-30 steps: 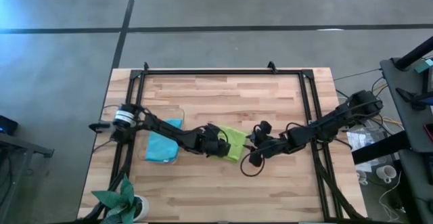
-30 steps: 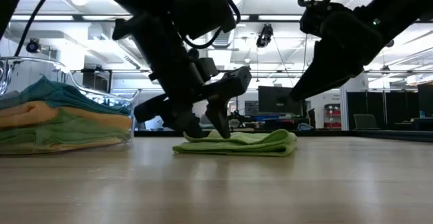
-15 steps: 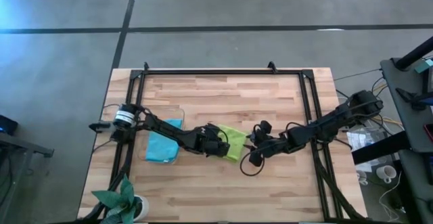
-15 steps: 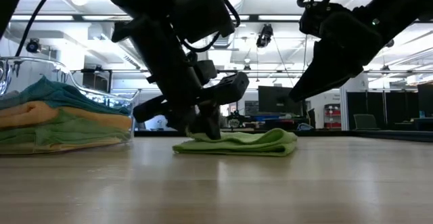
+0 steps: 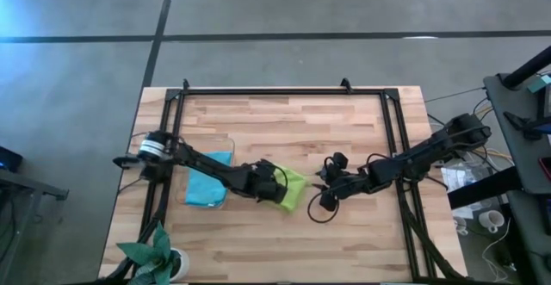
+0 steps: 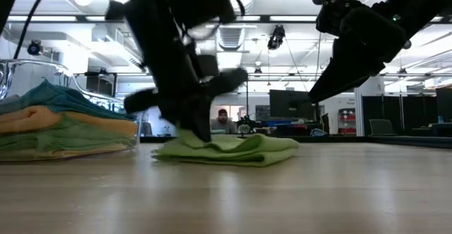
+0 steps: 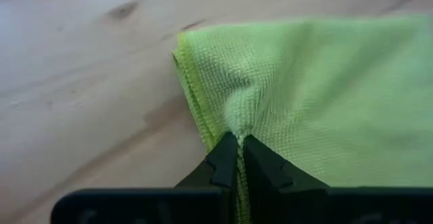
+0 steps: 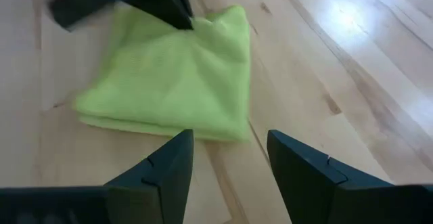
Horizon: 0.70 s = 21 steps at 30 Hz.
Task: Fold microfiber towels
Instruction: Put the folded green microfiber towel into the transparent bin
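the left gripper [image 7: 237, 158] is down on the wooden table [image 5: 284, 126] near its middle, its two dark fingers pinched tight together on a fold at the edge of the lime green towel [image 7: 304, 95]. the cloth bunches up into a small ridge where the fingers bite it. in the high view this gripper [image 5: 277, 184] sits on the towel's left side, and the towel [image 5: 293, 188] lies folded in a small pad just right of it. the low view shows the towel [image 6: 233, 149] as a thick, layered bundle lying on the table, with the left gripper [image 6: 194, 128] pressed down onto its left end.

the right gripper [image 8: 226, 160] hangs just right of the towel, a little above the table, its fingers partly open with nothing between them. its wrist view looks past them at the towel [image 8: 176, 82] lying folded on the wood. in the high view it [image 5: 325, 195] is close beside the towel without touching it.

a clear bin [image 6: 106, 107] stands on the left part of the table with a stack of folded towels [image 6: 56, 124] in it: dark green on top, then orange, then paler green and yellow layers. from above the top of the stack [image 5: 207, 186] looks light blue.

a potted plant [image 5: 155, 255] stands at the near left corner of the table.
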Available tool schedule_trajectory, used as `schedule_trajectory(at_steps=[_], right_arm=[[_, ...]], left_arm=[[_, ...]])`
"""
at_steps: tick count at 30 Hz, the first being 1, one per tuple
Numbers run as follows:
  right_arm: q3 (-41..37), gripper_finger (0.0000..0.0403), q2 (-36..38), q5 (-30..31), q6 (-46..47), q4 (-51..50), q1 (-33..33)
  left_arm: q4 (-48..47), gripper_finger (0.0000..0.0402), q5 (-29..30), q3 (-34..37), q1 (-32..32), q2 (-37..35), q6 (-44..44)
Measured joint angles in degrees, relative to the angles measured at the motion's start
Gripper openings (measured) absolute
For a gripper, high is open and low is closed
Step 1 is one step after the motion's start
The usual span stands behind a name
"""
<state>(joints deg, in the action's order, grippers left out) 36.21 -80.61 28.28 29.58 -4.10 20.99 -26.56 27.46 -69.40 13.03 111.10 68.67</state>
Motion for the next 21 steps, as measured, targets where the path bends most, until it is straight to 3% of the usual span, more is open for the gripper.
schedule_trajectory(at_steps=[11, 21], right_arm=[[0.0, 0.0187, 1.2, 0.1, 0.0, -0.7, 0.1], [0.0, 0.0187, 1.5, 0.3, 0.4, -1.2, 0.0]], left_arm=[[-14.8, 0.0, 1.4, -1.4, 1.7, -9.4, 4.5], [-38.8, 0.0, 0.4, -1.8, 2.8, -17.5, 16.1]])
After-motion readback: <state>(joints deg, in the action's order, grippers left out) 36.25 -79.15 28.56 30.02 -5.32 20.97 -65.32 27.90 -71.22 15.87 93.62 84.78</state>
